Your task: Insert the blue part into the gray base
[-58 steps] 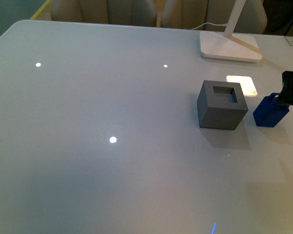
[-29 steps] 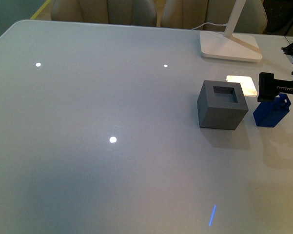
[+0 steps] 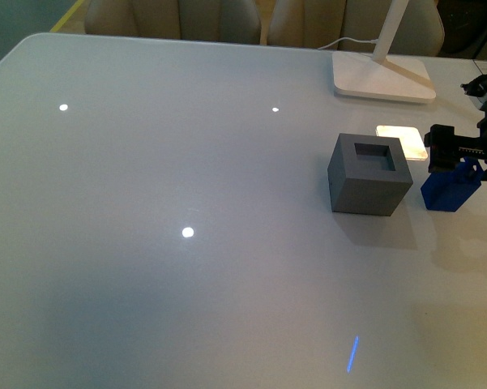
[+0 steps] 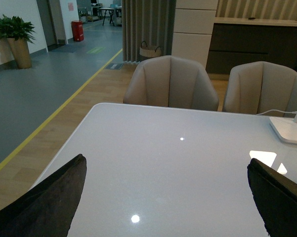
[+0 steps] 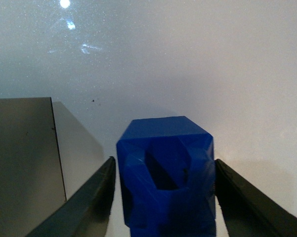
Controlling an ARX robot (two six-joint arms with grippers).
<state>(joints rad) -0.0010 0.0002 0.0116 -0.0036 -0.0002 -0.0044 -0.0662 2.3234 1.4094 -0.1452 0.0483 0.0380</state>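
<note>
The gray base (image 3: pixel 370 174) is a matte cube with a square hole in its top, standing on the white table at the right. The blue part (image 3: pixel 448 189) stands on the table just right of it. My right gripper (image 3: pixel 463 154) is shut on the blue part's upper end. In the right wrist view the blue part (image 5: pixel 165 173) sits between the two fingers, with the gray base (image 5: pixel 22 163) close beside it. My left gripper (image 4: pixel 168 197) is open and empty above the table, out of the front view.
A white lamp foot (image 3: pixel 382 77) with its arm and cable stands behind the base, with a bright light patch (image 3: pixel 402 139) on the table below it. Beige chairs (image 4: pixel 170 83) stand along the table's far edge.
My right gripper has come in from the right edge over the blue part and closed on its top. The blue part and gray base have stayed in place.
</note>
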